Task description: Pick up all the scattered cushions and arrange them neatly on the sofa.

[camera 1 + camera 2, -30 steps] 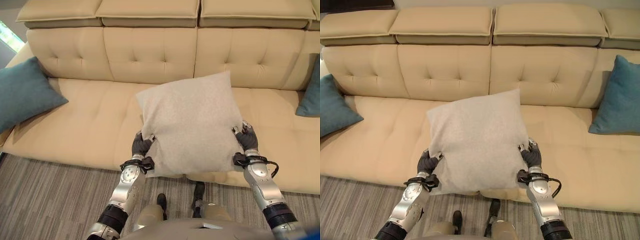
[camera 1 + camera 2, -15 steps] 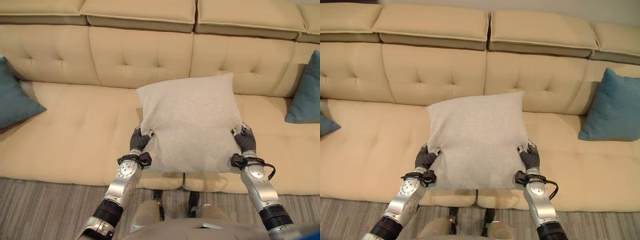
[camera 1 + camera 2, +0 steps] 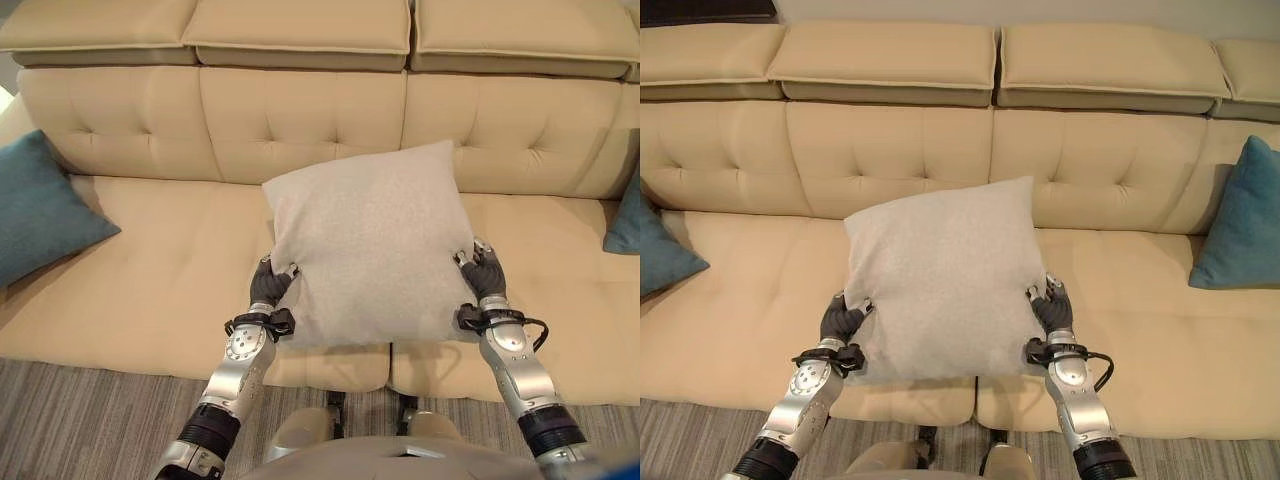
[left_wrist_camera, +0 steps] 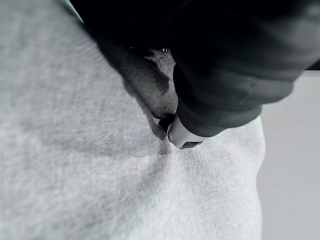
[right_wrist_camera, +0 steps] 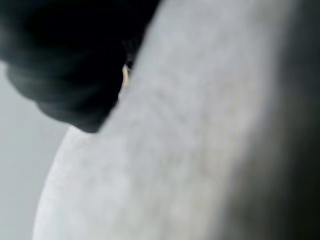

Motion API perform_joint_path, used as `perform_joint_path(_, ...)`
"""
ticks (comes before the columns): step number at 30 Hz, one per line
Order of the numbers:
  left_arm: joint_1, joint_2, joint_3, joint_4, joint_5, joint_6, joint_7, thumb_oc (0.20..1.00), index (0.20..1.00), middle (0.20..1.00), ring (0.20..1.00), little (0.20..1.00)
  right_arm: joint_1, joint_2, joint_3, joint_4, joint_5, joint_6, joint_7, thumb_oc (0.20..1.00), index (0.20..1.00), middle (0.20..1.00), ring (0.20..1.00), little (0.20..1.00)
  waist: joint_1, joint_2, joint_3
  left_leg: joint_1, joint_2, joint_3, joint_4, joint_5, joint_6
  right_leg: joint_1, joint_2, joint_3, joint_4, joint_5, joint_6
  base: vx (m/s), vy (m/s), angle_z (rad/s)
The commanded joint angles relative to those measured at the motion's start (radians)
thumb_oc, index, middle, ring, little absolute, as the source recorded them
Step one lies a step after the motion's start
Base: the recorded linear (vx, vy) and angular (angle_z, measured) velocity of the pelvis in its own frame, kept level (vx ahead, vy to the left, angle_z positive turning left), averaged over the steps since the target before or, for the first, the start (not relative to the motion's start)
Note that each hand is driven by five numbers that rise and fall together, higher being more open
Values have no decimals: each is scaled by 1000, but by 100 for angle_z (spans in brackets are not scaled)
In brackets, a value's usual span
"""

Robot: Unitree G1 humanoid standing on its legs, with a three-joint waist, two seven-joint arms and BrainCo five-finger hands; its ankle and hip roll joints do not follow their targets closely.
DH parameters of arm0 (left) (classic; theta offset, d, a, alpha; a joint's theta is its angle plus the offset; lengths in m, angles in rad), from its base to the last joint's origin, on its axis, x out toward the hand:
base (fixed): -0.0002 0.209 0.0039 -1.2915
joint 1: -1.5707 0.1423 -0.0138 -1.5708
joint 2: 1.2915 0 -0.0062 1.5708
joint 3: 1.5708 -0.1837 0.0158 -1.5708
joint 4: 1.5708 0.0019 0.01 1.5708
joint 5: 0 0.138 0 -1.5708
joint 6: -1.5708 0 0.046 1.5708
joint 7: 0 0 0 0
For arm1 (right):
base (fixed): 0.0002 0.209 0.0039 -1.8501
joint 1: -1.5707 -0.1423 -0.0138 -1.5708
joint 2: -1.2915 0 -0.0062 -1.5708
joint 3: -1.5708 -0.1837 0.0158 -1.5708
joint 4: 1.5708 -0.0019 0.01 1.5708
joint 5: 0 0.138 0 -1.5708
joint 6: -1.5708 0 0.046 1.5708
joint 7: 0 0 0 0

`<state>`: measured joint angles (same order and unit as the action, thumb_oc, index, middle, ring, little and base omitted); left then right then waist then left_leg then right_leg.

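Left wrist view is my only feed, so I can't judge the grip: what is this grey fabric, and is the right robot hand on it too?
Observer: It is a grey cushion. The left robot hand grips its left edge and the right robot hand grips its right edge.
Operator: Where is it relative to the sofa?
Observer: Over the front of the beige sofa seat, near the middle.
Operator: Any other cushions on it?
Observer: Yes, a left teal cushion and a right teal cushion, one leaning at each end.
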<state>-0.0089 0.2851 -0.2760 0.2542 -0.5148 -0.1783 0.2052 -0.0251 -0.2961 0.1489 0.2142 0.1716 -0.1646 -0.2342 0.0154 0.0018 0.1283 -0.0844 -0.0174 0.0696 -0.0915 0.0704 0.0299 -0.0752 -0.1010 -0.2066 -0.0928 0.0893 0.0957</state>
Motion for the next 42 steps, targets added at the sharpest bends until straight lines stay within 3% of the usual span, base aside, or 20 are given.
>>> perform_joint_path(1, -164, 6, -49, -88, 115, -85, 15, 200, 200, 200, 200, 200, -112, 4, 23, -46, -64, -78, -41, 200, 200, 200, 200, 200, -3, -26, -73, 18, 36, -12, 19, -96, -78, -25, -26, 4, 5, -21, 106, 6, -47, 7)
perform_joint_path(6, -333, -14, -95, 1, 160, -100, 95, 200, 200, 200, 200, 200, -263, 6, 64, 21, -105, -72, -132, 200, 200, 200, 200, 200, -23, 0, -37, -95, 56, -20, 4, -51, -95, -142, -14, 11, 5, -9, 113, -121, -26, 10)
perform_joint_path(9, -537, -16, -140, 108, 176, -121, 171, 200, 200, 200, 200, 200, -453, 13, 97, 105, -121, -73, -221, 200, 200, 200, 200, 200, -37, 14, -18, -249, 44, -30, 4, -3, -119, -288, -7, 16, 5, 31, 118, -237, -15, 0)
perform_joint_path(10, -650, 10, -149, 172, 194, -139, 211, 200, 200, 200, 200, 200, -568, -5, 107, 166, -129, -78, -273, 200, 200, 200, 200, 200, -41, 22, -27, -330, 35, -30, 4, 17, -132, -364, -5, 8, 5, 48, 119, -140, -4, 1)
perform_joint_path(14, -871, 46, -168, 258, 224, -169, 296, 200, 200, 200, 200, 200, -795, -68, 134, 252, -166, -91, -361, 200, 200, 200, 200, 200, -37, 29, -33, -436, 37, -34, 4, 48, -152, -474, -12, -1, 5, 68, 127, -73, 3, 0)
perform_joint_path(17, -981, 44, -161, 283, 318, -196, 422, 200, 200, 200, 200, 200, -910, -134, 145, 287, -332, -79, -498, 200, 200, 200, 200, 200, -36, 23, -45, -503, 40, -40, 4, 64, -164, -549, -18, -3, 5, 81, 134, 2, -9, 2)
perform_joint_path(21, -987, 43, -137, 232, 377, -210, 501, 200, 200, 200, 200, 200, -924, -164, 131, 256, -433, -55, -561, 200, 200, 200, 200, 200, -38, 17, -64, -537, 39, -44, 4, 64, -168, -586, -23, -1, 5, 82, 140, 37, -16, 4)
perform_joint_path(28, -1442, 161, -336, 620, 338, -152, 442, 200, 200, 200, 200, 200, -1288, -219, 285, 511, -352, -37, -612, 200, 200, 200, 200, 200, -53, 23, -75, -630, 46, -41, 4, 91, -179, -678, -24, 14, 5, 106, 156, 12, -12, 2)
perform_joint_path(33, -1632, 181, -433, 799, 256, -129, 359, 200, 200, 200, 200, 200, -1488, -243, 425, 752, -227, -5, -554, 200, 200, 200, 200, 200, -48, 28, -85, -723, 51, -40, 4, 119, -185, -779, -17, 27, 5, 128, 166, 3, 8, -7)
perform_joint_path(34, -1656, 180, -436, 836, 205, -125, 323, 1000, 1000, 1000, 1000, 1000, -1519, -244, 459, 806, -169, -3, -509, 200, 200, 200, 200, 200, -43, 28, -84, -744, 49, -37, 4, 124, -185, -800, -15, 31, 5, 133, 166, -22, 11, -13)
perform_joint_path(36, -1662, 177, -437, 861, 131, -132, 283, 1000, 1000, 1000, 1000, 1000, -1550, -267, 553, 889, -120, 23, -419, 909, 909, 909, 909, 909, -39, 28, -77, -765, 51, -36, 4, 137, -190, -822, -14, 31, 5, 141, 166, -7, -2, -2)
perform_joint_path(37, -1639, 177, -435, 851, 99, -139, 270, 1000, 1000, 1000, 1000, 1000, -1545, -268, 581, 909, -98, 32, -383, 1000, 1000, 1000, 1000, 1000, -40, 26, -77, -772, 50, -36, 4, 142, -192, -832, -12, 28, 5, 145, 166, 0, 0, 0)
perform_joint_path(42, -1507, 177, -376, 859, 68, -130, 239, 1000, 1000, 1000, 1000, 1000, -1461, -286, 593, 932, -85, 28, -333, 1000, 1000, 1000, 1000, 1000, -37, 13, -84, -780, 49, -44, 4, 151, -199, -845, -14, 22, 5, 149, 166, -27, -43, 5)
